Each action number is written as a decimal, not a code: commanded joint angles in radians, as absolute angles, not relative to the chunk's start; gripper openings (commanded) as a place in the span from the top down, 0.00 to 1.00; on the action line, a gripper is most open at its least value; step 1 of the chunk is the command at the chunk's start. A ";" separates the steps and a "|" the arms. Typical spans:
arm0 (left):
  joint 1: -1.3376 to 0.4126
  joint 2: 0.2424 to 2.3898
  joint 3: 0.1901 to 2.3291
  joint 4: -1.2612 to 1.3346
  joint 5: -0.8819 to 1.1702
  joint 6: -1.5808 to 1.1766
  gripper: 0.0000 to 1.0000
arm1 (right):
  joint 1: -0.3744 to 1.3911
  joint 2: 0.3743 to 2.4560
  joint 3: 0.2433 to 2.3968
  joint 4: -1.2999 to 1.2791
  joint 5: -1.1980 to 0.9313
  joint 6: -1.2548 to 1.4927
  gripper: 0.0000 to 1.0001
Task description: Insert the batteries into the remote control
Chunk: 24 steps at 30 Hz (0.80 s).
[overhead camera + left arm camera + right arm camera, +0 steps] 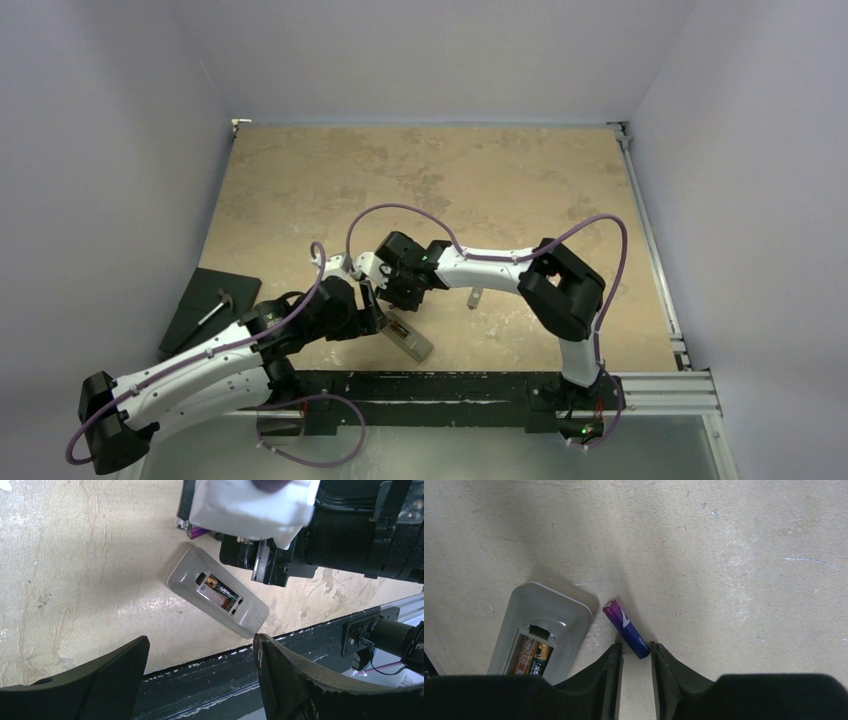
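The remote control (pixel 215 592) lies grey back up near the table's front edge, its battery recess uncovered. A dark brown battery (pixel 221 591) with a gold end sits in that recess. A purple-blue battery (pixel 626 628) lies on the table just beside the remote control (pixel 541 630), at its end. My right gripper (pixel 635 645) is low over the table, its jaws narrowly apart around the purple-blue battery's near end. My left gripper (pixel 200 640) stands wide open with nothing in it, just short of the remote's near end.
A small flat grey cover piece (pixel 474 297) lies right of the arms' wrists. A black pad (pixel 210 305) with a thin tool on it sits at the table's left edge. A black rail (pixel 450 385) runs along the front edge.
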<state>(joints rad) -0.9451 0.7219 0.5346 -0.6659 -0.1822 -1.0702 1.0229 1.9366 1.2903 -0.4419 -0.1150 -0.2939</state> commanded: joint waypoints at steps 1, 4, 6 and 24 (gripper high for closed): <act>-0.950 0.728 0.547 -0.633 -0.175 -1.050 0.24 | 1.026 1.971 1.276 -0.452 -0.075 -0.258 0.69; -0.950 0.732 0.551 -0.633 -0.176 -1.047 0.24 | 1.026 1.969 1.267 -0.460 -0.065 -0.240 0.81; -0.950 0.735 0.549 -0.631 -0.178 -1.047 0.24 | 1.026 1.959 1.254 -0.458 -0.063 -0.220 0.95; -0.948 0.763 0.532 -0.596 -0.211 -1.032 0.24 | 1.026 1.700 1.124 -0.473 -0.015 -0.008 1.00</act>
<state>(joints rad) -0.9451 0.7555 0.5343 -0.6437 -0.1875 -1.0554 1.0275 1.7920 1.1351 -0.4282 -0.0502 -0.0772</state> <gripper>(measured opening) 0.759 0.039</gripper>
